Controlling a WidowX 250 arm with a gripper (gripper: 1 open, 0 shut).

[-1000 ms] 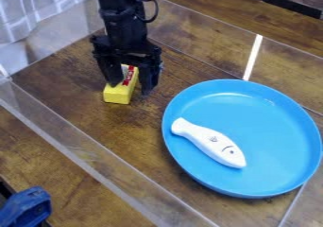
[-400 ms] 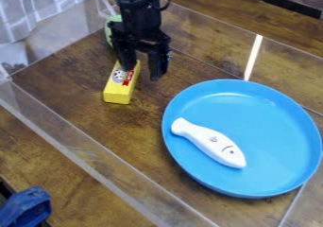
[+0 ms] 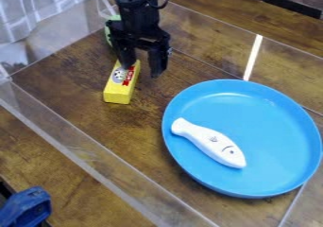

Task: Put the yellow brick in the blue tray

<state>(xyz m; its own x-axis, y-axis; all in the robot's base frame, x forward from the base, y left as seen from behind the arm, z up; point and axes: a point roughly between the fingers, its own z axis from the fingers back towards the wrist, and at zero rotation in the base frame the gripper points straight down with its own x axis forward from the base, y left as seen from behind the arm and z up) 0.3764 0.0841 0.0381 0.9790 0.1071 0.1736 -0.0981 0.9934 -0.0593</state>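
Dark wooden surface [image 3: 76,117] carries everything we see. On it the blue tray [image 3: 271,127] lies at right with a white fish [image 3: 210,142] inside. At left we see the pincer [image 3: 143,61], its jaws apart, just behind the yellow brick [image 3: 120,84], which lies on the wood outside the tray.

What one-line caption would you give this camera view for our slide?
Open gripper poised above the yellow brick on the wooden table, beside the blue tray holding a white fish.
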